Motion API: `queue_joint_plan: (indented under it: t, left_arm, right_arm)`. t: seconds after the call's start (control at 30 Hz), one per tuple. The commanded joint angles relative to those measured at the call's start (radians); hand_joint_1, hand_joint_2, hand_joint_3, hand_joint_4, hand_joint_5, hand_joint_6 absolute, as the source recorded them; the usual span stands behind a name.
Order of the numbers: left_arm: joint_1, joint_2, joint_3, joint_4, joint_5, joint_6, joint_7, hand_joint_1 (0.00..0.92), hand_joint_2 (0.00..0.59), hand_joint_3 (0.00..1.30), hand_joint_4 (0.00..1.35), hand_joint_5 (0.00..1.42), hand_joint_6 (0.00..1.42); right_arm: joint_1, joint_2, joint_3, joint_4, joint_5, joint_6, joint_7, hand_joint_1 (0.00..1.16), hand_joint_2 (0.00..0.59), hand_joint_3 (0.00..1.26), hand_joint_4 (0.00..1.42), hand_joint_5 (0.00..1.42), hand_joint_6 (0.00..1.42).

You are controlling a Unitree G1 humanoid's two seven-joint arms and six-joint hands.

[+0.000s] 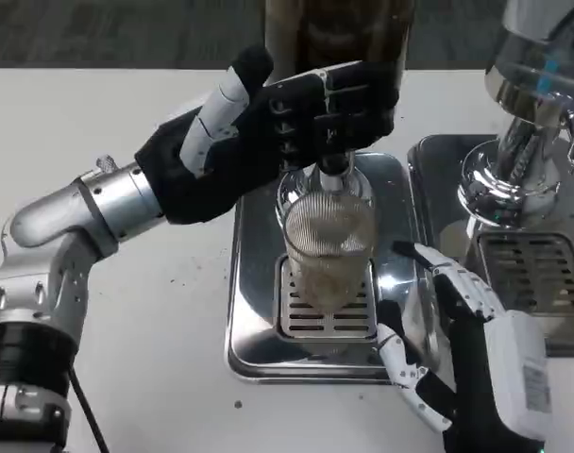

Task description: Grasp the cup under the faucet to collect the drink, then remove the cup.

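Observation:
A ribbed clear cup [329, 247] stands on the grate of a steel drip tray [254, 283], right under the faucet [331, 170] of a dark dispenser [339, 33]. Brownish drink shows in the cup's lower part. My left hand [268, 127], dark on this side, reaches in from the left, and its fingers stretch out nearly straight above the faucet. My right hand [447, 330] sits low at the tray's right edge with its fingers spread. One fingertip [400, 249] points at the cup's right side; I cannot tell whether it touches.
A second chrome dispenser tap [514, 160] and its drip tray [438, 179] stand at the right, close behind my right hand. White table [126, 311] lies to the left of the tray.

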Motion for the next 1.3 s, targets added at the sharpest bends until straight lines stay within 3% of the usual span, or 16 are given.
queue_joint_plan:
  t: [0.03,0.2,0.67,1.07,1.2,1.3]
  left_arm:
    - [-0.017,0.0,-0.013,0.042,0.041,-0.061,-0.023,0.0,0.093,0.18,0.13,0.17,0.09]
    - [-0.018,0.008,-0.022,0.078,0.084,-0.161,-0.026,0.0,0.083,0.2,0.14,0.18,0.09]
    - [0.013,0.048,-0.087,0.15,0.247,-0.561,0.052,0.0,0.088,0.2,0.12,0.13,0.05]
    - [0.022,0.066,-0.139,0.178,0.3,-0.733,0.14,0.0,0.09,0.17,0.07,0.08,0.01]
    - [0.022,0.07,-0.152,0.181,0.312,-0.76,0.157,0.0,0.09,0.16,0.07,0.08,0.01]
    - [0.023,0.073,-0.16,0.185,0.318,-0.771,0.167,0.0,0.09,0.16,0.07,0.07,0.01]
  right_arm:
    - [0.011,0.005,-0.004,0.006,0.005,-0.006,-0.016,0.42,0.461,0.31,0.26,0.25,0.21]
    - [0.007,0.006,-0.003,0.011,0.01,-0.01,-0.014,0.42,0.461,0.31,0.26,0.25,0.21]
    - [0.012,0.006,0.0,0.007,0.018,-0.008,-0.002,0.42,0.461,0.31,0.26,0.25,0.2]
    - [0.015,0.001,-0.006,0.0,0.026,-0.006,0.004,0.42,0.461,0.31,0.26,0.25,0.2]
    - [0.015,-0.002,-0.011,0.003,0.049,-0.024,0.008,0.42,0.416,0.26,0.24,0.23,0.19]
    - [0.01,-0.009,-0.02,0.008,0.099,-0.051,0.04,0.43,0.322,0.2,0.18,0.21,0.18]
